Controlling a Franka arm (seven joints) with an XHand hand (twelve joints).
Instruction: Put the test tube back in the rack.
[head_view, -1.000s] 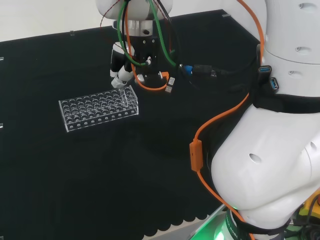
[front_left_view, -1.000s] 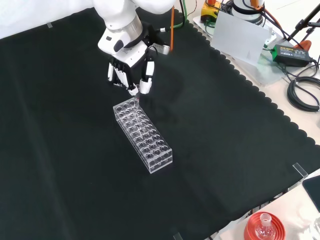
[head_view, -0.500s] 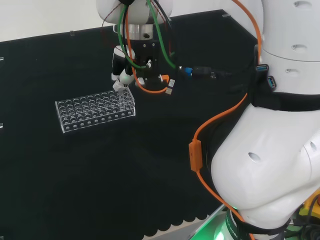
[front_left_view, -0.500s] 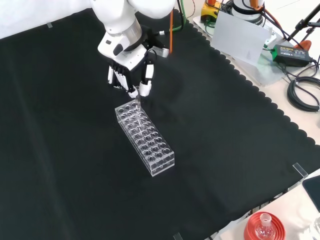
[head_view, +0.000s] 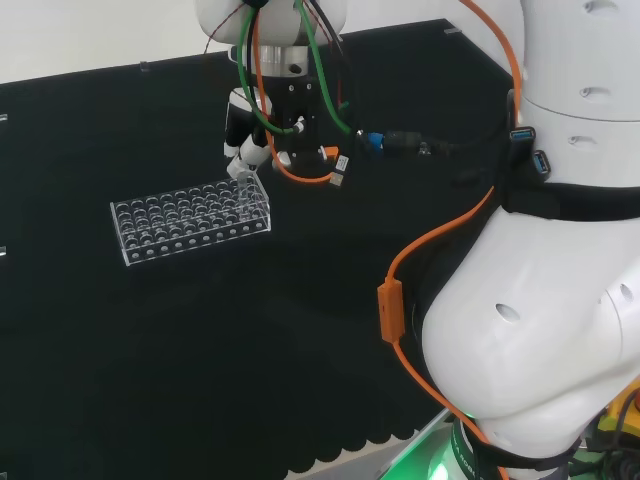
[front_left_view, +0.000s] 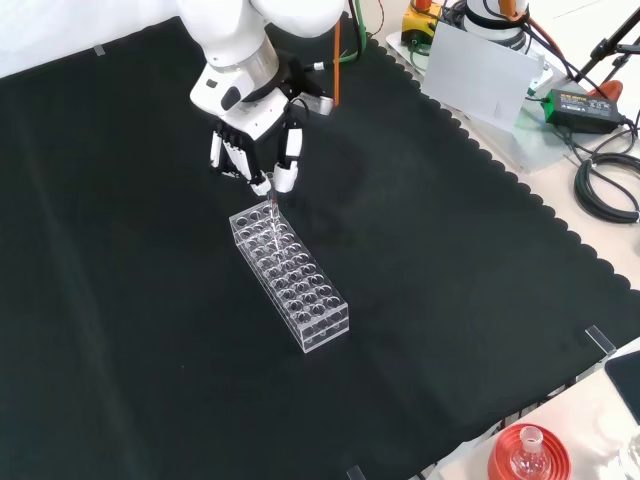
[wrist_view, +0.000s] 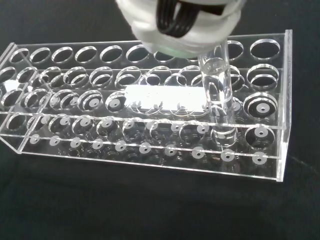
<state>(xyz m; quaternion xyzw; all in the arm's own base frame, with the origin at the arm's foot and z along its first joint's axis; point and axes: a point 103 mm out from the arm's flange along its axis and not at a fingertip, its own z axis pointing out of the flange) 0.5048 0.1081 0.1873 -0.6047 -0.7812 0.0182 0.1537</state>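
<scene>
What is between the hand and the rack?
The test tube: in the wrist view it runs from the hand down into a hole of the rack.

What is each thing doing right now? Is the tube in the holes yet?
Test tube: upright, lower end down in a hole near one end of the rack, top still in the hand.
Rack: lying flat on the black cloth, its other holes empty.
Hand: above the rack's end, fingers closed on the tube.
</scene>
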